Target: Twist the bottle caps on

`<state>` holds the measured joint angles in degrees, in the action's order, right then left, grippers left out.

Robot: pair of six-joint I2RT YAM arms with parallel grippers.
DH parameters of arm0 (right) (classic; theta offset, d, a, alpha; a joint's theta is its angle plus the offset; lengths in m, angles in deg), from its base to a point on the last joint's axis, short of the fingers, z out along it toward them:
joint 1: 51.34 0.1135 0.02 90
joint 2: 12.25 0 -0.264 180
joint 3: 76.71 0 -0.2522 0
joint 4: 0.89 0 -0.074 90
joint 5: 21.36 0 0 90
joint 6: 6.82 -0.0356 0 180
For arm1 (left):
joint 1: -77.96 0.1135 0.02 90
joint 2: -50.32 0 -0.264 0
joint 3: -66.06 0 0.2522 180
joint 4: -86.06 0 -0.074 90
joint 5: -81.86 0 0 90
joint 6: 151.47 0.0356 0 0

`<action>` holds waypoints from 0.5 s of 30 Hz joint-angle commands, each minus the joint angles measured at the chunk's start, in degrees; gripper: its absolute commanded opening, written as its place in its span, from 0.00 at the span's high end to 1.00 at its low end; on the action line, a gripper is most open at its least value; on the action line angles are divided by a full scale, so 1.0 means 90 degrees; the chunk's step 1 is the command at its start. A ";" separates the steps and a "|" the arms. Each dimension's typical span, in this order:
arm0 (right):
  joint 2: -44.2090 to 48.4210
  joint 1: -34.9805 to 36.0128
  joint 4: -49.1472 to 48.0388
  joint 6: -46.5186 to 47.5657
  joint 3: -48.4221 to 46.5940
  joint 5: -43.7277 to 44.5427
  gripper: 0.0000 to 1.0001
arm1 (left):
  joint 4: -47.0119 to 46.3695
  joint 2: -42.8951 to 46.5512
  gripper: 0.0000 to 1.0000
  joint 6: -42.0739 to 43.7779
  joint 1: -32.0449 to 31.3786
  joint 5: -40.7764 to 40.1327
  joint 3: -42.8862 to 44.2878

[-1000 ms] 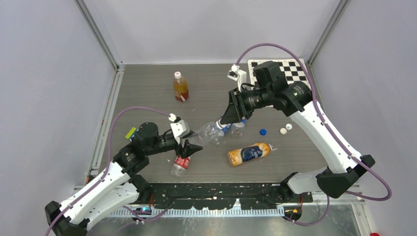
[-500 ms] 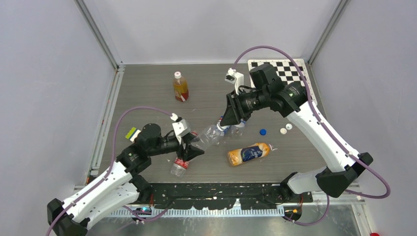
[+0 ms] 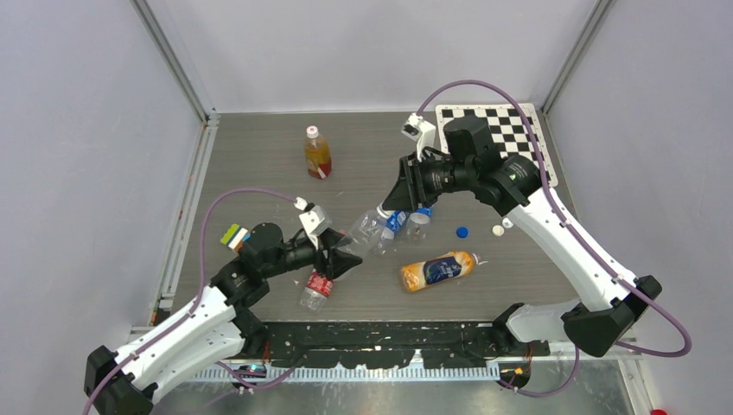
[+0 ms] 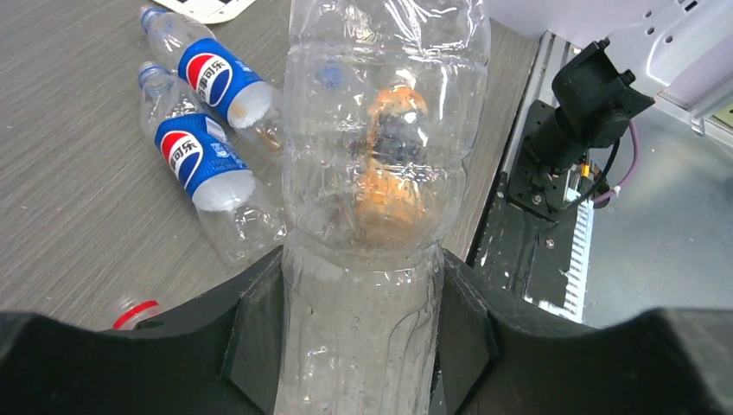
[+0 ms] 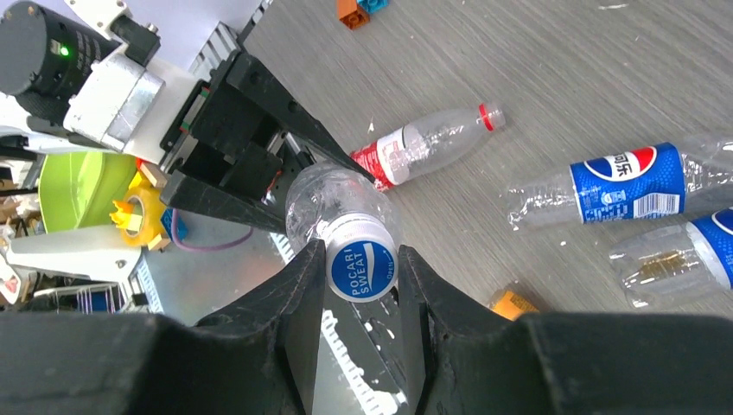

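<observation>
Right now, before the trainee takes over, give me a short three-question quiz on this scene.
1. True or false: the left gripper is shut on the clear ribbed plastic bottle.
2. The right gripper clamps: A) a red cap, B) the round blue plastic cap, C) nothing?
3. How many blue-labelled clear Pepsi bottles lie on the grey table?
Key: 1 true; 2 B; 3 two.

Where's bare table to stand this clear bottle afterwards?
Bare: the far left, between the upright orange-drink bottle and the left rail; also the back strip between that bottle and the black-and-white checkerboard sheet. Crowded: the middle, with blue-labelled clear bottles, loose caps and a lying orange bottle.
</observation>
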<state>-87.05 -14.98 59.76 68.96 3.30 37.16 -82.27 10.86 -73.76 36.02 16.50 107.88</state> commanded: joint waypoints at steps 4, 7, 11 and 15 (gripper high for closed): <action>0.0079 0.0176 -0.0156 -0.0425 0.0157 -0.0199 0.99 | -0.1669 0.0172 1.00 -0.0020 -0.0004 -0.0282 0.0031; 0.0007 0.0174 -0.0054 -0.0394 0.0088 -0.0414 0.99 | -0.1440 0.0141 1.00 0.0567 -0.0004 -0.0139 0.0048; -0.0053 0.0179 0.0158 -0.0375 0.0009 -0.0322 0.99 | -0.1341 0.0064 1.00 0.0912 0.0000 -0.0177 0.0179; -0.0084 0.0178 0.0059 -0.0568 0.0069 -0.0214 0.99 | -0.1637 -0.0109 1.00 0.0832 -0.0009 -0.0282 0.0246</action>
<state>-86.66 -14.98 58.45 66.41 3.82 37.55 -85.13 10.57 -67.90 36.02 15.37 106.74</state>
